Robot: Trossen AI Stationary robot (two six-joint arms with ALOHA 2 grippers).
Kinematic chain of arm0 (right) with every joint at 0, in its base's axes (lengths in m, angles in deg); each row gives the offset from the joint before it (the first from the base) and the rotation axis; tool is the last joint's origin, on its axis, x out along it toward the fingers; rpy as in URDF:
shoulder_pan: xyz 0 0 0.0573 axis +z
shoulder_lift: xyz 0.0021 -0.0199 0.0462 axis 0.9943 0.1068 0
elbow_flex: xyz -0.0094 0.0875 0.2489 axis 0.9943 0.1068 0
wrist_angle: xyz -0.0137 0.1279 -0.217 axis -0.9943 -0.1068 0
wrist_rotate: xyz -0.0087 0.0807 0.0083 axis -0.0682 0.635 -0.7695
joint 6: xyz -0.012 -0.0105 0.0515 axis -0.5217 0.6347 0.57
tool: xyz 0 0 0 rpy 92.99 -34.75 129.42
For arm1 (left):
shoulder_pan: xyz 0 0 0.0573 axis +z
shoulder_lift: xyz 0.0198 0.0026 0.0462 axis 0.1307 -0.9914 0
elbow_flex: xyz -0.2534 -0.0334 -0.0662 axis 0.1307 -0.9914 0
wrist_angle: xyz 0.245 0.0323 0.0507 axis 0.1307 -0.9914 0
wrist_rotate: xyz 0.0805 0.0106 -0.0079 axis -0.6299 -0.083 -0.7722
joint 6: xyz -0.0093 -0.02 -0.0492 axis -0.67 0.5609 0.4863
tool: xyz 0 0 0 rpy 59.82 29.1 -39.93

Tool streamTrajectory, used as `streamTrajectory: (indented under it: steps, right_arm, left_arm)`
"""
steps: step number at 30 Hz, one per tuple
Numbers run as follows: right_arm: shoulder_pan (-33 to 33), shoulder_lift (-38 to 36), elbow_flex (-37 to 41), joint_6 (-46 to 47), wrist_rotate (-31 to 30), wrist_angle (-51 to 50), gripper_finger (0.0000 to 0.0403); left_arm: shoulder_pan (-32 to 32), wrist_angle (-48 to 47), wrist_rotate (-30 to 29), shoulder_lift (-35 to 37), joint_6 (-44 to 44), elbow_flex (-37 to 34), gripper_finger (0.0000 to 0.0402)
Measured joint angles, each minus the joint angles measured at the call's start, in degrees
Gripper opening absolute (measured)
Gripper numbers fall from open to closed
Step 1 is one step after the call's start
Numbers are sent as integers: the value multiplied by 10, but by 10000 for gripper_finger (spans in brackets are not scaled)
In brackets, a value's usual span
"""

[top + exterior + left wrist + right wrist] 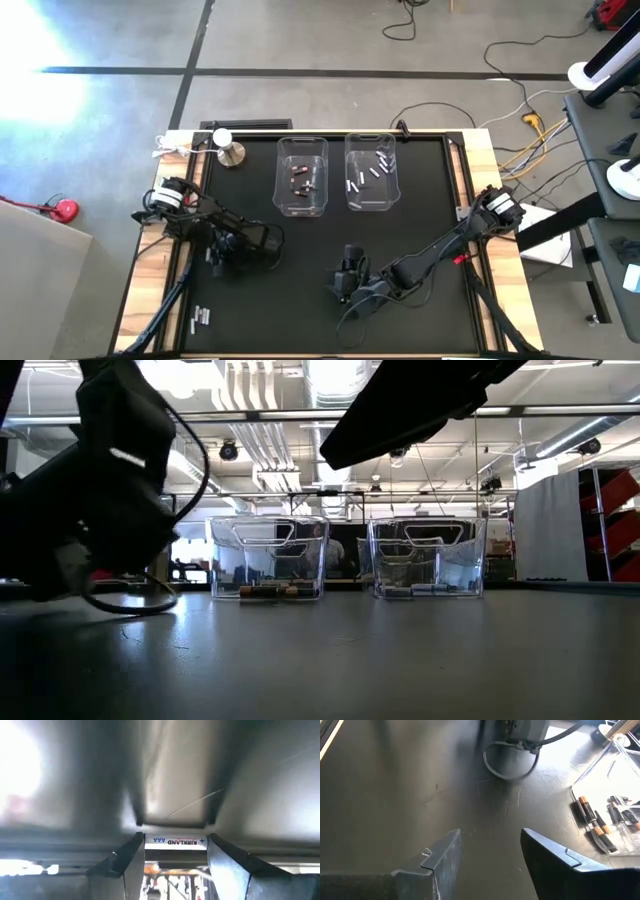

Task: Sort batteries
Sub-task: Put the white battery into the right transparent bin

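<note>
Two clear bins stand at the table's far middle. The left bin (302, 176) holds dark batteries with reddish ends (592, 817), and the right bin (372, 171) holds white ones (375, 168). A few loose white batteries (201, 318) lie near the table's near left corner. My left gripper (215, 262) is at the table's left, shut on a white battery (175, 841) marked AAA. My right gripper (490, 850) hangs open over the bare near middle (345, 285), with nothing between its fingers. My left gripper has the white battery crosswise between its two fingertips (131, 851), one battery end (148, 841) against each finger. Its printed side faces the wrist camera. The fingers slant downward toward the table. Whether the battery is clear of the table does not show.
A round silver knob-like object (230, 153) stands at the far left corner, with white cable beside it. The black mat (420, 230) ends at wooden edges left and right. In the low view both bins (268, 555) (428, 555) stand beyond the arms.
</note>
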Motion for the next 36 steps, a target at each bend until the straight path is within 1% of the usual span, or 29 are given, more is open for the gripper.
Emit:
streamTrajectory:
  steps: [4, 6, 8, 11, 14, 16, 18, 22, 24, 27, 30, 32, 36]
  right_arm:
    - [0, 0, 0, 0, 0, -8, 201]
    - [0, 0, 0, 5, 0, -15, 201]
    - [0, 0, 0, 12, 0, -24, 201]
    - [0, 0, 0, 15, 0, -40, 201]
    - [0, 0, 0, 14, 0, -51, 201]
    - [0, 0, 0, 8, 0, -50, 201]
    - [0, 0, 0, -7, 0, -49, 201]
    - [15, -2, 0, -38, -2, -64, 201]
    - [30, -2, 0, -31, -1, -80, 201]
    - [55, -2, 2, -7, 0, -87, 201]
    - [76, -2, 7, 14, 0, -86, 201]
    - [83, -2, 12, 41, 0, -87, 201]
    - [89, -1, 34, 112, 0, -86, 201]
  left_arm:
    - [-6, 0, 5, 0, 12, 53, 169]
    - [-14, 0, 5, 0, 35, 83, 168]
    - [-28, 11, 5, 0, 69, 114, 168]
    - [-60, 47, 5, 1, 82, 159, 168]
    - [-93, 119, -1, 1, 80, 195, 168]
    - [-113, 172, -24, 3, 81, 212, 168]
    - [-130, 246, -61, 3, 80, 225, 168]
    - [-145, 358, -154, 3, 80, 229, 168]
    - [-144, 418, -178, 3, 93, 222, 168]
    - [-130, 509, -188, -6, 106, 209, 168]
    - [-108, 581, -207, -23, 103, 208, 168]
    - [-96, 610, -226, -43, 97, 212, 168]
    - [-82, 641, -231, -83, 91, 232, 171]
